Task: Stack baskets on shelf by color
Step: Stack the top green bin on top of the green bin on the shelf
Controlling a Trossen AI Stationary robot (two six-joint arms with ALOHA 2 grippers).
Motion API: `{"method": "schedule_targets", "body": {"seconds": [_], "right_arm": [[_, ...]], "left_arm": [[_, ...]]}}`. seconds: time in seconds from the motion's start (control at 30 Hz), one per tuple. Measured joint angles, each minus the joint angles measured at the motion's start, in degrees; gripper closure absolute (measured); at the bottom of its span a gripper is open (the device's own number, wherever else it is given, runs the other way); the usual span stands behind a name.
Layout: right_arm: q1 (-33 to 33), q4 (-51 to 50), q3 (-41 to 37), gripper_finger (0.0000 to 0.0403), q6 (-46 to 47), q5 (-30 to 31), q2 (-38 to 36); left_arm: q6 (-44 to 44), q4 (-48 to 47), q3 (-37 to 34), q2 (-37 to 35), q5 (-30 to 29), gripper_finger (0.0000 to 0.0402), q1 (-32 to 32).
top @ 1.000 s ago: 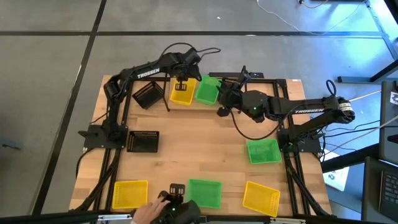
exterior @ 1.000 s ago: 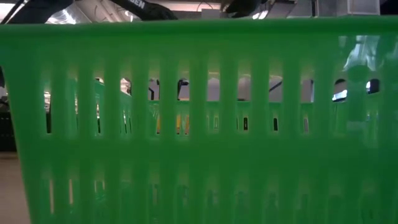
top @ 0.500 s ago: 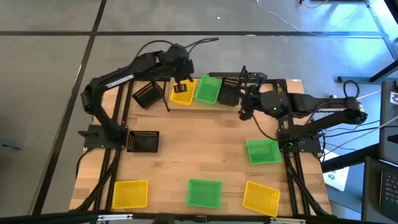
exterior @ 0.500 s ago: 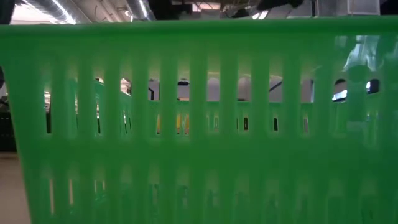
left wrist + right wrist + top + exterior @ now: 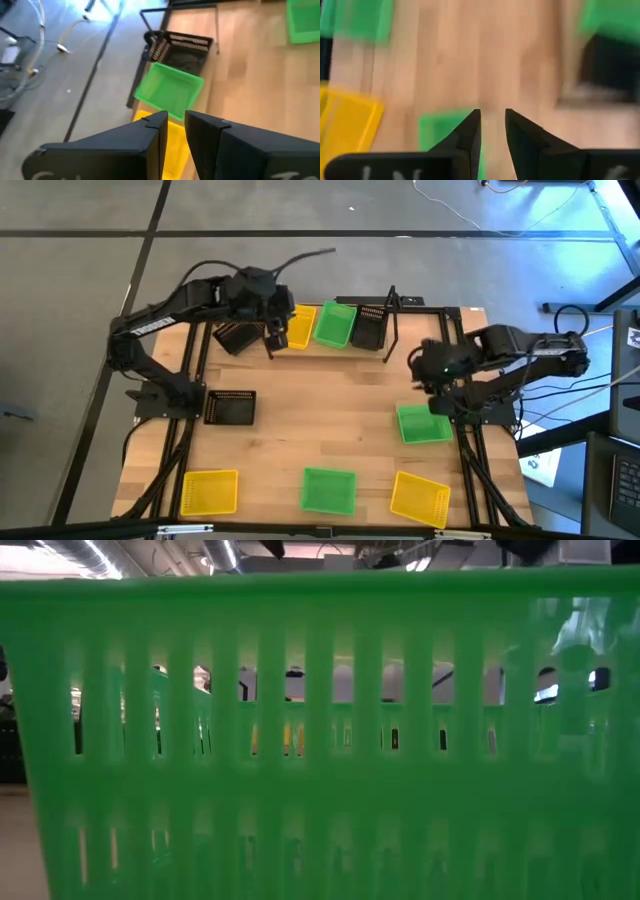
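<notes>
Nine baskets lie loose: light, stiff, slippery mesh; grip one thin rim wall. Left gripper and right gripper: narrow gap, empty.

Pale wooden plank tabletop stands on a grey concrete floor. Dark seam lines cross the floor, one running level behind the table, another slanting past its left side. Thin white cable loops on the floor at the far side. Blue-white glare lies on the floor at far right. Dark equipment with black cables crowds the right edge. Low view: bright ceiling strip lights overhead.
</notes>
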Motion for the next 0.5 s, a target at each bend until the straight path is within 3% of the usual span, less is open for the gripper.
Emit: {"method": "schedule_targets", "body": {"seconds": [0.2,0.37,0.5], "right_arm": [[2.3,-7.6,-5.4,0.0319,3.2,-8.3,2.2],[6.3,-1.7,-13.7,0.0319,2.0,-18.2,3.5],[10.2,6.4,-20.0,0.0318,1.9,-20.2,4.9]], "left_arm": [[-2.0,-3.2,0.0,-0.5,0.0,0.0343,-4.0],[-3.5,-3.9,-0.1,-0.5,0.0,0.0343,-6.6],[-3.5,-3.9,-0.1,-0.5,-0.1,0.0343,-7.9]]}}
